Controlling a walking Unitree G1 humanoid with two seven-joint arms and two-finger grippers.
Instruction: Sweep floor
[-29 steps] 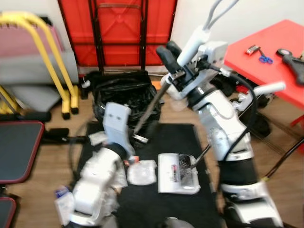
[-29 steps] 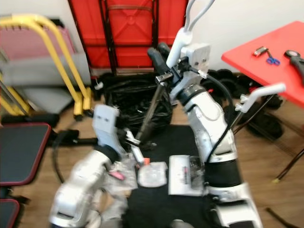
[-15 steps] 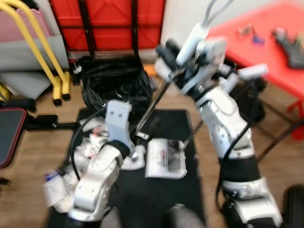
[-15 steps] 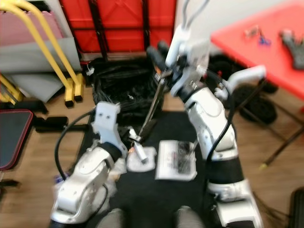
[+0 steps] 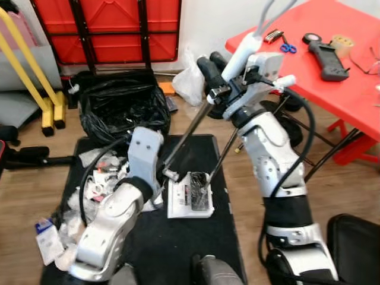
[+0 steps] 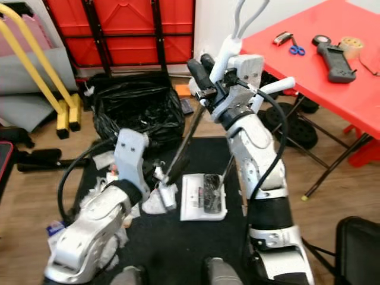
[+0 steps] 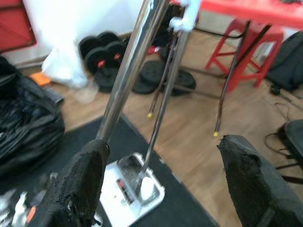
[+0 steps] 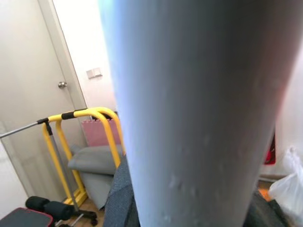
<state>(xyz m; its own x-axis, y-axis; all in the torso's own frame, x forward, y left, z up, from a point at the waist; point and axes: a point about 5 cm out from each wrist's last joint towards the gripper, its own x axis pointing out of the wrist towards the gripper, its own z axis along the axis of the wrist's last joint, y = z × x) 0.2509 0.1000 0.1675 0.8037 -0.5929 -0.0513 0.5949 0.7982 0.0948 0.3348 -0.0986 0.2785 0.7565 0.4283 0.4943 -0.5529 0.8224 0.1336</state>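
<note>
Two silver metallic arms, rounded and jointed, glossy casings; right arm (image 5: 276, 160) with a black band above its base and a black cable looping along its outer side; left arm (image 5: 113, 225) trailed by a black cable too, topped by a flat grey wrist block (image 5: 144, 151); black textured fingers (image 7: 75, 189), broad and blunt

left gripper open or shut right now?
Open. In the left wrist view the left gripper has its two black fingers spread wide, with the metal broom pole beside one finger, not clamped between them.
</note>
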